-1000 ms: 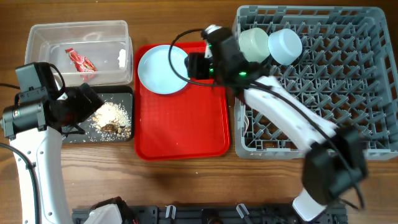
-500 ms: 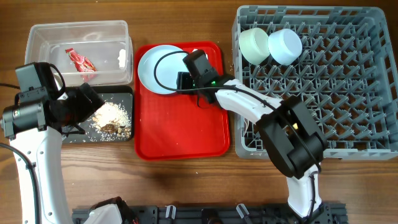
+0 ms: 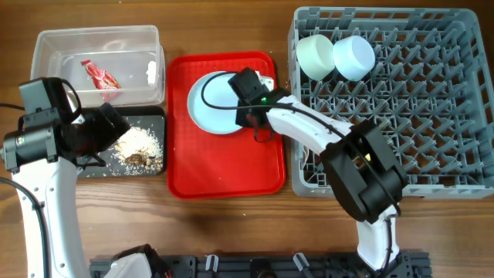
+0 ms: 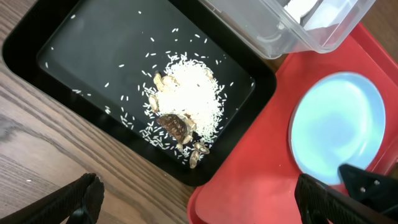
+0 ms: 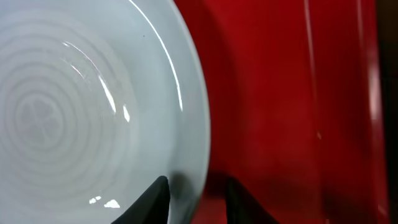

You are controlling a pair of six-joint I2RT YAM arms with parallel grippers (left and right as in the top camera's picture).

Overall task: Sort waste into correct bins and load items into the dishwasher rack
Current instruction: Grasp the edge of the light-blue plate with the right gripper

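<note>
Right tool (image 5: pixel 198 200) straddles the rim of the plate (image 3: pixel 216 104), one finger on the plate face and one just outside; it is still closing on the rim, and a thin red strip shows beside the outer finger. Left tool (image 4: pixel 205 199) has its fingers wide apart, holds nothing and hangs over the black tray (image 4: pixel 93 56). Wood-grain desk (image 3: pixel 231 232) carries everything. Dishwasher rack (image 3: pixel 424 116) sits on the right: a grey moulded plastic crate, square, with a grid of upright pegs and mostly unfilled. Red tray (image 3: pixel 224 166) lies in the middle, flat with a fine matte texture and a raised lip. Clear tub (image 3: pixel 46 46) is at far left, thin see-through plastic with rounded corners; the black tray lies just in front of it, shallower and glossy. The plate is round, pale blue and smooth, with faint concentric rings, and lies on the red tray, not yet in the rack. Mint bowl (image 3: pixel 314 55) and pale blue bowl (image 3: pixel 353 58) lie touching in the rack's far-left corner, so they look loaded. Crumpled red-and-white wrapper (image 3: pixel 100 75) is in the clear tub. Scraps (image 4: pixel 186 99), rice-like grains with brown bits, are heaped in the black tray with strays around them. Waste looks sorted. The plate is left, and the cup, fork and spoon cannot be made out.
</note>
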